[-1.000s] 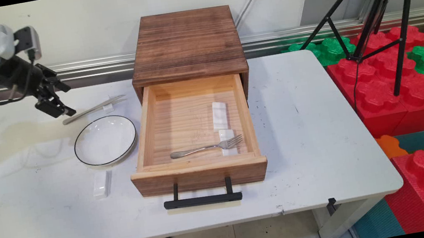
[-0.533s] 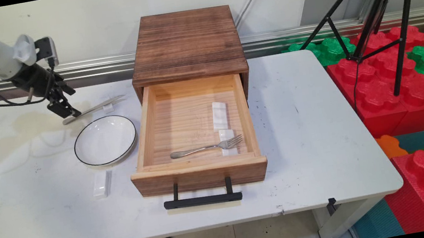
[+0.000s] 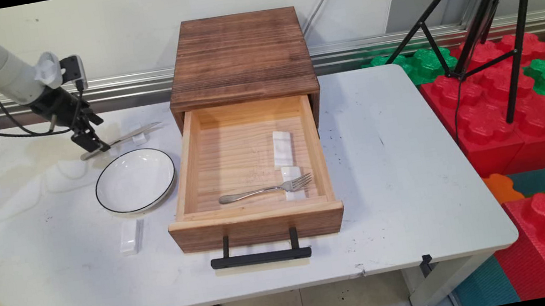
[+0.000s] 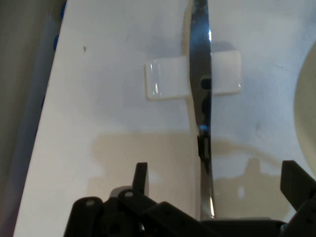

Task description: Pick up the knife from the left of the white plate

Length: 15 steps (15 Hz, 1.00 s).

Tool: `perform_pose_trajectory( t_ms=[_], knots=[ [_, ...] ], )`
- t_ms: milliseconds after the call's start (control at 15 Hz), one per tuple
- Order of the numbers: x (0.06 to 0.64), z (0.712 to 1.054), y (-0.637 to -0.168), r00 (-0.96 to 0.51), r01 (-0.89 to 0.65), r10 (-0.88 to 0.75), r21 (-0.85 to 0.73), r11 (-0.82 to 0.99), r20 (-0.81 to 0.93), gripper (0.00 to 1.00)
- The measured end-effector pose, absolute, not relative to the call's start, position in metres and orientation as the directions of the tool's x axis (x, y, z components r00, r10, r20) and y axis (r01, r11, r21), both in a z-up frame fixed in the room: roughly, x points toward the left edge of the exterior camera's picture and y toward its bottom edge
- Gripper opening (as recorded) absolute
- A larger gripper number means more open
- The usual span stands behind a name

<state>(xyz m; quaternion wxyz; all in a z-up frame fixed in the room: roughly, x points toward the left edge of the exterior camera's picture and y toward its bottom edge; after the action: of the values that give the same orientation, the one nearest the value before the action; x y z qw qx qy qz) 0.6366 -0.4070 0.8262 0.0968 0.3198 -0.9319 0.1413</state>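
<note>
Since a second ago my arm has swung rightward and down, bringing my pincer (image 3: 92,144) from the far left of the surface (image 3: 404,165) to just over the handle end of the knife (image 3: 122,139). My fingers (image 4: 140,177) stand spread apart, gripping nothing, with the knife's handle lying between them in the hand view, slightly closer to the left one.

That knife (image 4: 201,94) is a slim, shiny metal table knife, lying flat at the back left of the surface. Its blade crosses a small white rest (image 3: 139,138), a glossy rectangular block, and the tip points toward the wooden drawer box (image 3: 239,55).

Just in front of the knife sits a white bowl (image 3: 135,180) with a thin black rim, and nearer still a second white rest (image 3: 129,237) lies on its own.

To the right, the pulled-out drawer (image 3: 255,220) holds a fork (image 3: 264,191), its tines propped on a third white rest (image 3: 290,173), with a fourth white rest (image 3: 282,148) just behind that. None of these has shifted.
</note>
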Motion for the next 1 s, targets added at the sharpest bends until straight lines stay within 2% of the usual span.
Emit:
perform_pose_trajectory(
  t_ms=[800, 867, 1000],
  knots=[
    [0.636, 0.8, -0.434, -0.775, -0.618, -0.558, -0.171, 0.768, 0.296, 1.0],
    [0.637, 0.799, -0.435, -0.774, -0.618, -0.559, -0.168, 0.768, 0.297, 0.0],
    [0.638, 0.799, -0.434, -0.772, -0.621, -0.562, -0.164, 0.766, 0.297, 0.0]
  ],
)
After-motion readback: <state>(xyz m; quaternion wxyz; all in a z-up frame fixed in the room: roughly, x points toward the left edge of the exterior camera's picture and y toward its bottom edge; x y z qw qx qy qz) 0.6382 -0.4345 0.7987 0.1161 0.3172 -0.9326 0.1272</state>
